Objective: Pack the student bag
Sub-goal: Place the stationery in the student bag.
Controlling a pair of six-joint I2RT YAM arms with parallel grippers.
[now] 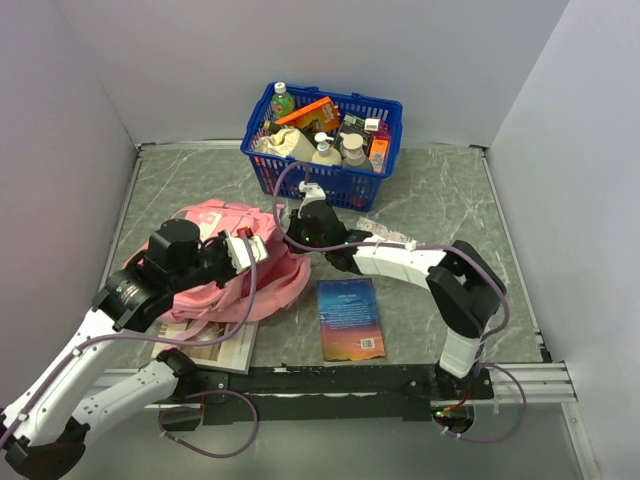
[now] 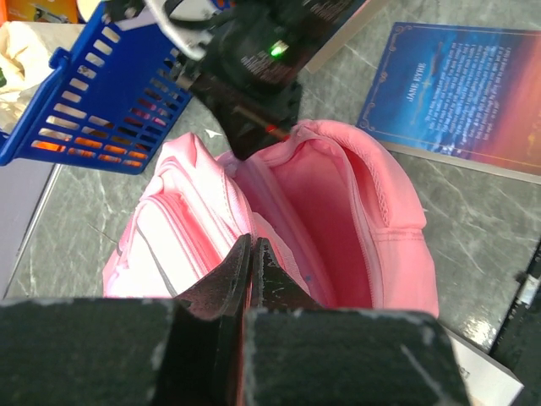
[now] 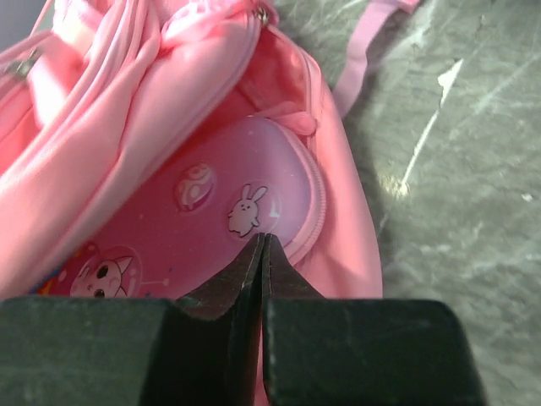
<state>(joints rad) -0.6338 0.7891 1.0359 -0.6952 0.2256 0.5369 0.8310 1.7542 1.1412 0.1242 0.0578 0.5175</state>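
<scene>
The soft pink fabric backpack (image 1: 280,275) lies open at 9 o'clock on the grey marbled table (image 1: 440,200), where the left gripper (image 2: 252,245) pinches the rim of its mouth, a pink sliver between its jaws. At the bag's 2 o'clock the right gripper (image 3: 265,241) is closed tight with nothing visible between its fingers, tips over a pink oval bunny-print pencil case (image 3: 211,203) inside.

The blue book (image 2: 461,93) reads "JANE EYRE" (its heading).
</scene>
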